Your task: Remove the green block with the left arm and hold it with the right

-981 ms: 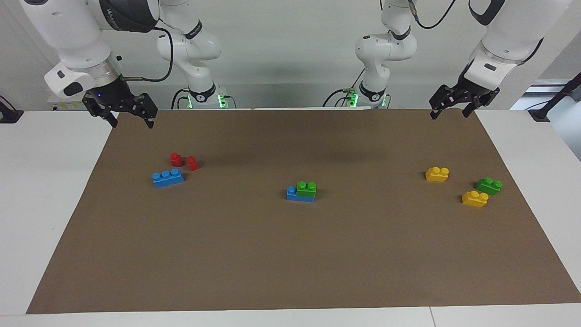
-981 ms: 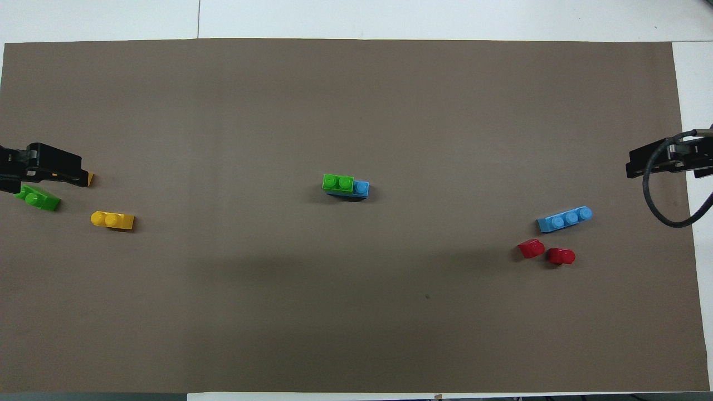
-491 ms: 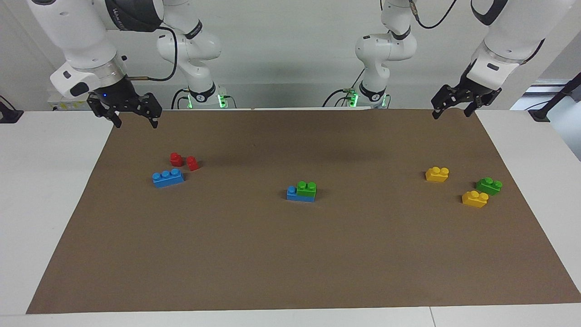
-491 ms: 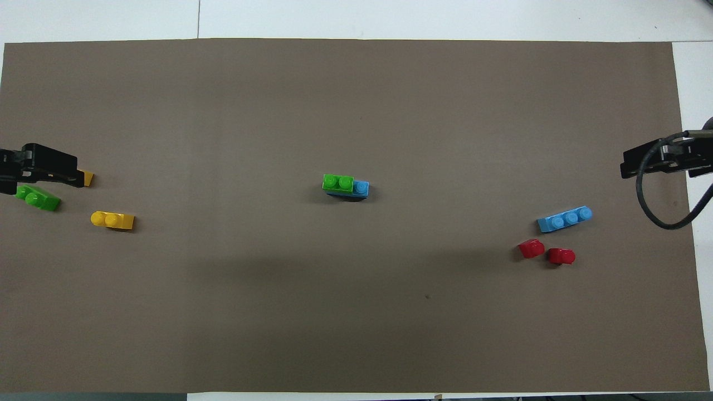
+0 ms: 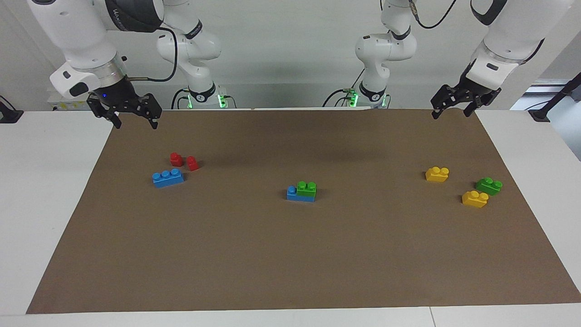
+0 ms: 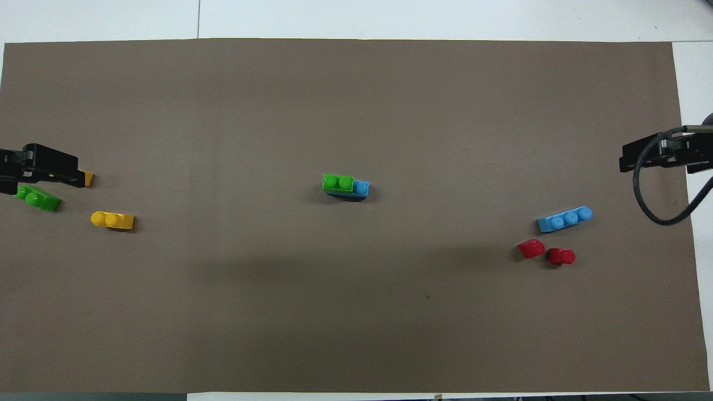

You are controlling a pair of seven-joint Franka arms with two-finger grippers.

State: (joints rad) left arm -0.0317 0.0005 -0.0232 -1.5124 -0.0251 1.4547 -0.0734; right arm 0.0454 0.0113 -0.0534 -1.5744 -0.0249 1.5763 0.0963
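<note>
We see a glossy lime-green plastic two-stud brick (image 5: 307, 188) on a matt brown paper-like sheet (image 5: 290, 254) covering the smooth white surface (image 5: 50, 190).

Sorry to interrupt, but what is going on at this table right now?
Nothing is being handled yet. The green block sits stacked on a blue brick mid-mat, untouched. The left gripper hangs open over the mat's edge at its own end, above the yellow bricks and a darker green brick. The right gripper hangs open over its end, near the red pieces and a second blue brick.
</note>
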